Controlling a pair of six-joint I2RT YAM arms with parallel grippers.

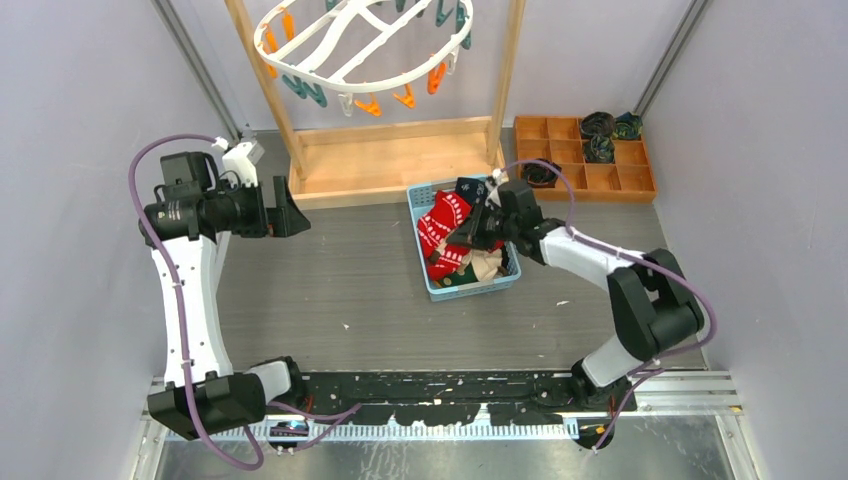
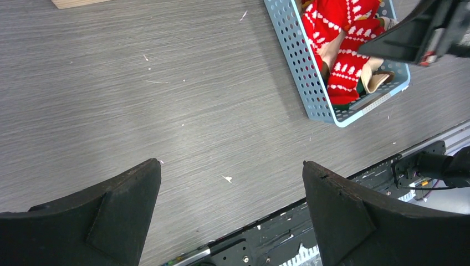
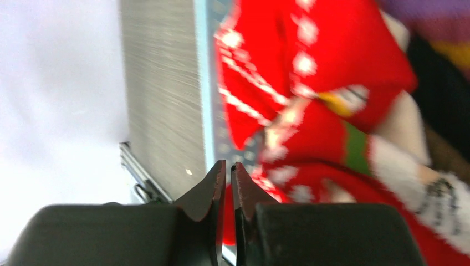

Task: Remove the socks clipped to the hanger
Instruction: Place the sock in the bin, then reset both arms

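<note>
socks (image 1: 443, 222): soft, light, limp; pinch a bunched fold, not the edge
right gripper (image 3: 229, 172): jaws nearly together, empty
left gripper (image 2: 230, 169): wide, empty

The hanger (image 1: 330, 84), a white plastic oval ring with curved inner bars, hangs tilted at the far end of the table. Orange clips (image 1: 368, 104) and teal clips (image 1: 303, 90) dangle from its rim. The socks (image 1: 443, 215) lie heaped in a pale blue perforated basket (image 1: 468, 290). Red socks with white patterns lie uppermost, with beige, dark green and navy ones among them.
</note>
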